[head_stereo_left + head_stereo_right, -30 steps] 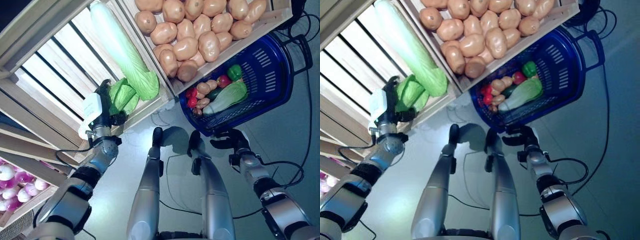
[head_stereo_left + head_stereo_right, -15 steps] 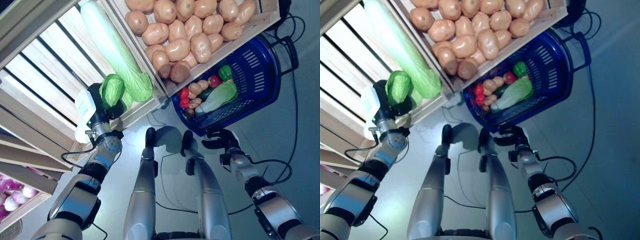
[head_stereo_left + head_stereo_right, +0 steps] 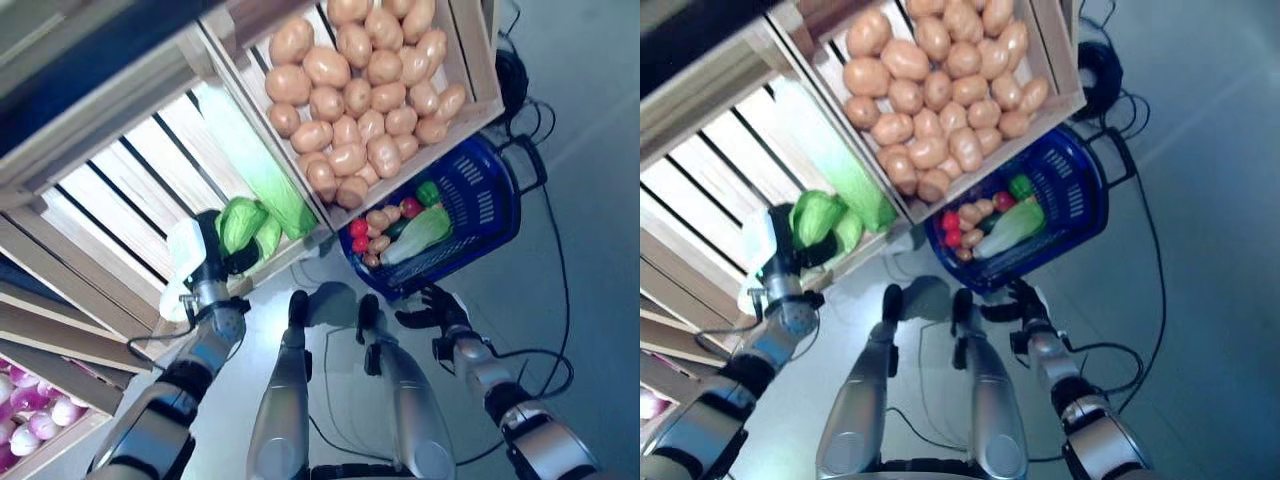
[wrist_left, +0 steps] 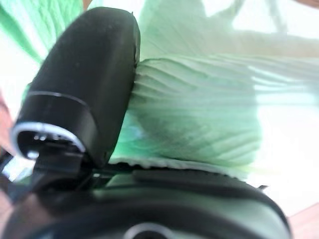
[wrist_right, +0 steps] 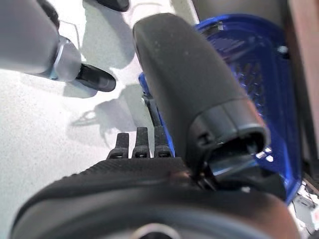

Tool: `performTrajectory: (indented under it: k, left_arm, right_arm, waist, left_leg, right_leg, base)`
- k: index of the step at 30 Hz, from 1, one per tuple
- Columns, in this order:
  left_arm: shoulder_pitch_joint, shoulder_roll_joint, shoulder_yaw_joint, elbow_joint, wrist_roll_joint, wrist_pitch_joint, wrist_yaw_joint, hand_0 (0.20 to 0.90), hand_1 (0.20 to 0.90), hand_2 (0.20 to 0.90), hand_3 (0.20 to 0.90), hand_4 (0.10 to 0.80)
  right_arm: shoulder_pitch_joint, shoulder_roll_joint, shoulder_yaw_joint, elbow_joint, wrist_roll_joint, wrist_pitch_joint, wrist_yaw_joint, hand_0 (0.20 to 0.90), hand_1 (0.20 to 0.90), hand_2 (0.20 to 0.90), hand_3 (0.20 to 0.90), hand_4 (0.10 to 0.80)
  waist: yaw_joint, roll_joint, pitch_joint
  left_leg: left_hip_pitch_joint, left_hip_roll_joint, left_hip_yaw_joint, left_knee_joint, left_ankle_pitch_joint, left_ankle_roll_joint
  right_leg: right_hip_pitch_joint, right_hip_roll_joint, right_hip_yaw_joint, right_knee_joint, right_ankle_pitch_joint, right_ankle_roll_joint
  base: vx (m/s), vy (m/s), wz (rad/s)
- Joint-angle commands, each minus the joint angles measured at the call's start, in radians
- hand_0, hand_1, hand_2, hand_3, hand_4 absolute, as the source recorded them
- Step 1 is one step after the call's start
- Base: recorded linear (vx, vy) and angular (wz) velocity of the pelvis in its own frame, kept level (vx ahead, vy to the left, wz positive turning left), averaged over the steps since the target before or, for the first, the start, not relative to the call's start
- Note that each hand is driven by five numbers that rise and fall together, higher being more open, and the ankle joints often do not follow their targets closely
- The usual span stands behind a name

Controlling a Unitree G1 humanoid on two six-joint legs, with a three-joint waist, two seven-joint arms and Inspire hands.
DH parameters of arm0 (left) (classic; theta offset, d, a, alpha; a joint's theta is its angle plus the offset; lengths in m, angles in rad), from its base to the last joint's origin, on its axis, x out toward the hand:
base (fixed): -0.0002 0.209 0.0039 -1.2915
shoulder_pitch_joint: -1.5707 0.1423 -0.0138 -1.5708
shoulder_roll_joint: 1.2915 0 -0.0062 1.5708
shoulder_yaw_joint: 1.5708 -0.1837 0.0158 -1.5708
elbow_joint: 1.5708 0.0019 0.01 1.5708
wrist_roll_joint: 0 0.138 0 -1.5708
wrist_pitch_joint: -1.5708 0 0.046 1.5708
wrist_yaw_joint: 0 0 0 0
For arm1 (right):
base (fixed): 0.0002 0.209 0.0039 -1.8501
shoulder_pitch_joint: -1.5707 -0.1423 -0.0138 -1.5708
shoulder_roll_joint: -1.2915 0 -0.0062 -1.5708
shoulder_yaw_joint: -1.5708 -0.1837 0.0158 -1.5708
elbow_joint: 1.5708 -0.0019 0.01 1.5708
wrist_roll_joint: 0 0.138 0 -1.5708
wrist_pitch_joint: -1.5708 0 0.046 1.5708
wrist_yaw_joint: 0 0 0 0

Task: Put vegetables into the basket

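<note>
At the far left, purple-and-white bulbs (image 3: 25, 420) are seen in a low wooden bin at the edge of the head views. Next to it, the slatted wooden crate (image 3: 110, 215) is largely bare, with open slats behind the left hand (image 3: 205, 262). A small green cabbage (image 3: 240, 222) is gripped by that hand, its fingers and thumb curled round the leaves, as is shown close up in the left wrist view (image 4: 199, 124); the cabbage is held just above the crate's front lip. A long pale-green napa cabbage (image 3: 262, 170) is laid along the crate's right wall, touching the divider. Beyond the divider, the potato crate (image 3: 478, 60) is filled with potatoes (image 3: 365, 95) up to its front board. Below that board's edge, the blue basket (image 3: 495, 215) stands with its near rim beside the right hand (image 3: 432, 308), which is open and does not hold it. A second napa, a green pepper and red tomatoes are seen inside, with free room toward the basket's far handle (image 3: 528, 160). Open grey floor (image 3: 590, 300) is left to the right.
</note>
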Motion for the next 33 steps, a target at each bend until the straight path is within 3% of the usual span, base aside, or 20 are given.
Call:
performTrajectory:
  k: [1, 5, 7, 11, 16, 20, 24, 27, 33]
  left_arm:
    - [0.088, -0.015, 0.111, -0.214, 0.084, -0.142, 0.007, 0.3, 0.3, 0.3, 0.3, 0.4]
    - [0.213, 0.015, 0.204, -0.341, 0.107, -0.192, -0.024, 0.3, 0.3, 0.3, 0.3, 0.4]
    - [0.287, 0.026, 0.288, -0.428, 0.099, -0.226, -0.074, 0.3, 0.3, 0.3, 0.3, 0.4]
    - [0.364, 0.03, 0.375, -0.541, 0.1, -0.27, -0.123, 0.3, 0.3, 0.3, 0.3, 0.4]
    - [0.417, -0.027, 0.469, -0.7, -0.143, -0.355, -0.306, 0.3, 0.3, 0.3, 0.3, 0.4]
    - [0.404, -0.069, 0.455, -0.765, -0.362, -0.36, -0.484, 0.3, 0.3, 0.3, 0.3, 0.4]
    - [0.349, -0.109, 0.368, -0.822, -0.625, -0.304, -0.707, 0.3, 0.3, 0.3, 0.3, 0.4]
    - [0.32, -0.116, 0.303, -0.851, -0.708, -0.278, -0.804, 0.3, 0.3, 0.3, 0.3, 0.4]
    - [0.26, -0.139, 0.182, -0.876, -0.823, -0.217, -0.971, 0.3, 0.3, 0.3, 0.3, 0.4]
  right_arm:
    - [0.182, -0.101, -0.084, -0.207, -0.042, -0.104, -0.011, 0.9, 0.9, 0.9, 0.9, 0.8]
    - [0.321, -0.096, -0.151, -0.375, -0.085, -0.134, 0.012, 0.9, 0.9, 0.9, 0.9, 0.8]
    - [0.407, -0.099, -0.211, -0.478, -0.101, -0.14, 0.047, 0.9, 0.9, 0.9, 0.9, 0.8]
    - [0.494, -0.102, -0.279, -0.584, -0.107, -0.164, 0.098, 0.9, 0.9, 0.9, 0.9, 0.8]
    - [0.549, -0.094, -0.327, -0.751, -0.086, -0.161, 0.189, 0.9, 0.9, 0.9, 0.9, 0.8]
    - [0.539, -0.084, -0.314, -0.833, -0.021, -0.145, 0.266, 0.9, 0.9, 0.9, 0.9, 0.8]
    - [0.507, -0.097, -0.251, -0.91, 0.012, -0.122, 0.407, 0.9, 0.9, 0.9, 0.9, 0.8]
    - [0.488, -0.124, -0.207, -0.952, 0.059, -0.088, 0.478, 0.9, 0.9, 0.9, 0.9, 0.8]
    - [0.437, -0.146, -0.143, -0.991, 0.104, -0.054, 0.501, 0.9, 0.9, 0.9, 0.9, 0.8]
  waist:
    - [0.008, 0.077, -0.153]
    - [0.0, 0.082, -0.211]
    - [-0.001, 0.082, -0.257]
    - [-0.003, 0.083, -0.312]
    - [0.003, 0.081, -0.388]
    - [0.001, 0.079, -0.405]
    - [-0.009, 0.074, -0.432]
    - [-0.014, 0.068, -0.446]
    - [-0.023, 0.062, -0.471]
  left_leg:
    - [-0.006, -0.044, 0.019, 0.003, 0.003, -0.009]
    - [0.083, -0.045, 0.008, -0.07, 0.01, -0.003]
    - [0.16, -0.045, -0.001, -0.122, 0.011, -0.002]
    - [0.22, -0.046, -0.007, -0.157, 0.011, -0.001]
    - [0.3, -0.048, -0.019, -0.188, -0.002, 0.006]
    - [0.337, -0.043, -0.016, -0.206, -0.008, 0.009]
    - [0.375, -0.039, -0.013, -0.234, -0.014, 0.01]
    - [0.388, -0.033, -0.002, -0.239, -0.02, 0.01]
    - [0.405, -0.027, 0.018, -0.239, -0.034, 0.016]
  right_leg:
    - [0.148, -0.042, -0.069, -0.108, 0.014, 0.032]
    - [0.237, -0.05, -0.083, -0.17, 0.03, 0.043]
    - [0.313, -0.052, -0.086, -0.214, 0.033, 0.054]
    - [0.373, -0.057, -0.094, -0.253, 0.043, 0.063]
    - [0.445, -0.066, -0.1, -0.29, 0.053, 0.075]
    - [0.471, -0.068, -0.101, -0.298, 0.056, 0.079]
    - [0.501, -0.065, -0.088, -0.334, 0.073, 0.091]
    - [0.509, -0.066, -0.082, -0.353, 0.085, 0.097]
    - [0.519, -0.064, -0.066, -0.361, 0.089, 0.099]
  base:
    - [0.159, 0.051, 0.06]
    - [0.191, 0.028, 0.1]
    - [0.267, 0.026, 0.09]
    - [0.206, 0.002, 0.12]
    - [0.149, -0.02, 0.15]
    - [0.055, -0.027, 0.03]
    - [0.048, -0.032, 0.02]
    - [0.01, -0.023, 0.0]
    - [0.008, -0.005, -0.01]
